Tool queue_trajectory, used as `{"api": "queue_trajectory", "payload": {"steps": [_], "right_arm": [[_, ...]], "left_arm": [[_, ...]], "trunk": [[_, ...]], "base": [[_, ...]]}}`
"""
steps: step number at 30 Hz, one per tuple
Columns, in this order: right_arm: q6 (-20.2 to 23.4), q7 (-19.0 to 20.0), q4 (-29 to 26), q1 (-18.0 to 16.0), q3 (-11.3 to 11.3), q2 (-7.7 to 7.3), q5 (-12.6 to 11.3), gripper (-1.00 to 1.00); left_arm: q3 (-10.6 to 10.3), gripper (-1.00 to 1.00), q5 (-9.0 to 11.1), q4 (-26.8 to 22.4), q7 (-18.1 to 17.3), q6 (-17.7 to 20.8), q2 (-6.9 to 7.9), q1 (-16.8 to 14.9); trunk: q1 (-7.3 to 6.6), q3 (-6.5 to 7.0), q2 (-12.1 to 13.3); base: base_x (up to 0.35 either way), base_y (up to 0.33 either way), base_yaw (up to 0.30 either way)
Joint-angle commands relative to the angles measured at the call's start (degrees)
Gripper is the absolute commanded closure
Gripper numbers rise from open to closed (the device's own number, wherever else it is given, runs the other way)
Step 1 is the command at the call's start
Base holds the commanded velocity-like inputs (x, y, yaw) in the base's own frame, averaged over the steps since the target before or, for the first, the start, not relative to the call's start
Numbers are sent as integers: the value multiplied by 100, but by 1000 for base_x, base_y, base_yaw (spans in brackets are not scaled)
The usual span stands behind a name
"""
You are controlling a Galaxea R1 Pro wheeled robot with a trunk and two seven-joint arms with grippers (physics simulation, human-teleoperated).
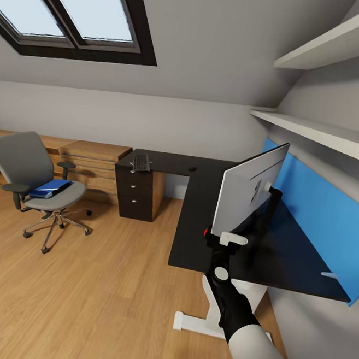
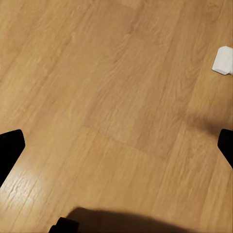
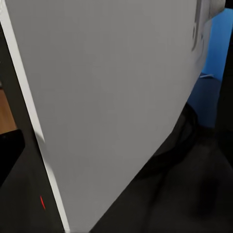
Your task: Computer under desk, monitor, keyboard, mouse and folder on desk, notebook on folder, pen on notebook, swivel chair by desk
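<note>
The monitor (image 1: 249, 189) is tilted, silver-white back toward the camera, over the near wing of the counter (image 1: 198, 214), an L-shaped glossy black top. The right arm reaches up to the screen's lower edge, and the right end effector (image 1: 224, 240) sits right at that edge; whether it is pinching the panel or merely touching it I cannot tell, since the fingertips are hidden behind the arm and the screen. In the right wrist view the monitor's (image 3: 111, 97) pale back is very close, with the black counter (image 3: 184, 194) below it and the blue wall panel (image 3: 213, 82) behind.

On the counter's far wing, above the black drawer unit (image 1: 135, 192), lies the keyboard (image 1: 141, 162). A small dark object (too small to name) rests farther along that wing, nearer the corner. Well apart from the counter stands the swivel chair (image 1: 24, 167), on the wooden floor (image 1: 92, 292), with the blue folder (image 1: 51, 187) lying flat on its seat. A light-wood drawer chest (image 1: 93, 163) stands between the chair and the drawer unit.

The left wrist view looks down on bare floorboards (image 2: 111, 107); the left end effector's (image 2: 116, 145) fingers (image 2: 10, 148) are spread wide with nothing between them. A white counter foot (image 2: 223, 60) shows at the edge.
</note>
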Motion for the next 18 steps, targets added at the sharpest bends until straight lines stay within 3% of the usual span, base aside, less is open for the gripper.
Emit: {"api": "queue_trajectory", "payload": {"steps": [1, 18], "right_arm": [[-15, -31, 5, -4, 10, 0, 2, -100], [-16, -33, 15, 1, 10, 0, -13, -100]], "left_arm": [[11, -100, 8, 2, 6, -16, -6, -3], [15, -100, 9, 2, 8, -14, -8, -3]], "trunk": [[-1, -6, -3], [-352, 281, 639]], "base": [[-27, 2, 0], [-4, 0, 0]]}}
